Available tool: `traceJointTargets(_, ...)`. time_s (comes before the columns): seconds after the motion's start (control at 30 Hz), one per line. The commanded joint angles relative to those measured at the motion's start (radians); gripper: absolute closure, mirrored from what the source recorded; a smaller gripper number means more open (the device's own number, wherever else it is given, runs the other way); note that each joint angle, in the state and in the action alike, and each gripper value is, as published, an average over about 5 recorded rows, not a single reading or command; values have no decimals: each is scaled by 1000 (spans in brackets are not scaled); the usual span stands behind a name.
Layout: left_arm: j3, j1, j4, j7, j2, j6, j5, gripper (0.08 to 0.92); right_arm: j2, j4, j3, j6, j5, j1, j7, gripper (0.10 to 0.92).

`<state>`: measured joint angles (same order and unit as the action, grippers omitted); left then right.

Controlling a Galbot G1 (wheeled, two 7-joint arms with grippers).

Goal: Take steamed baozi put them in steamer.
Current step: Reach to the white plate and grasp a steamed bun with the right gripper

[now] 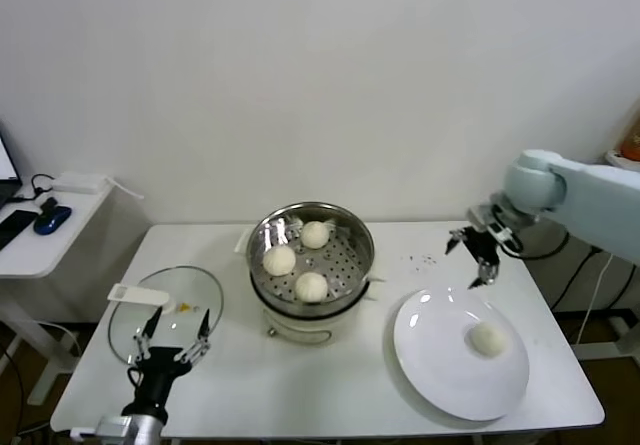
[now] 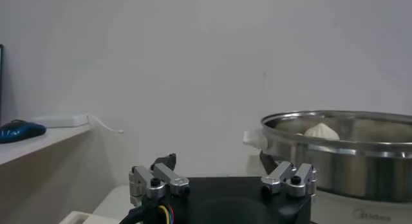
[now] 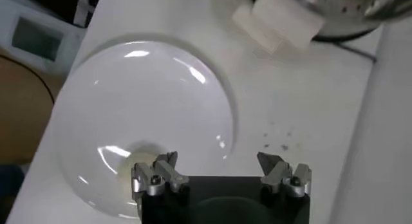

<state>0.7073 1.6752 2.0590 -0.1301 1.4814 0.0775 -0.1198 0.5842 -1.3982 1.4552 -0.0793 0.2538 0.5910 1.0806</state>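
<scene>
The steel steamer point(image 1: 352, 227) stands mid-table on its white pot base and holds three off-white baozi point(image 1: 311, 285). A fourth baozi point(image 1: 488, 339) lies on the white plate point(image 1: 430, 355) at the right. My right gripper point(image 1: 471, 260) is open and empty, in the air above the plate's far edge, behind that baozi. In the right wrist view the plate point(image 3: 161, 96) lies below the open gripper point(image 3: 217, 159), and the baozi point(image 3: 132, 167) shows partly behind one finger. My left gripper point(image 1: 170, 330) is open, held in the air at the front left; its wrist view shows the steamer rim point(image 2: 341, 125).
A flat glass lid point(image 1: 195, 300) lies on the table left of the steamer, under the left gripper. A small side table point(image 1: 40, 240) with a blue mouse stands at far left. Dark crumbs point(image 1: 422, 259) dot the table behind the plate.
</scene>
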Motion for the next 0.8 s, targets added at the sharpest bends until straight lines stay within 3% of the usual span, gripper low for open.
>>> traceJointTargets(0.03, 1, 4, 1, -4, -1, 2, 4, 177, -159, 42, -232, -52, -67, -360, -23, 203)
traceJointTargets(0.8, 8, 4, -8, -4, 6, 1, 4, 177, -88, 123, -365, -44, -155, -530, -47, 203)
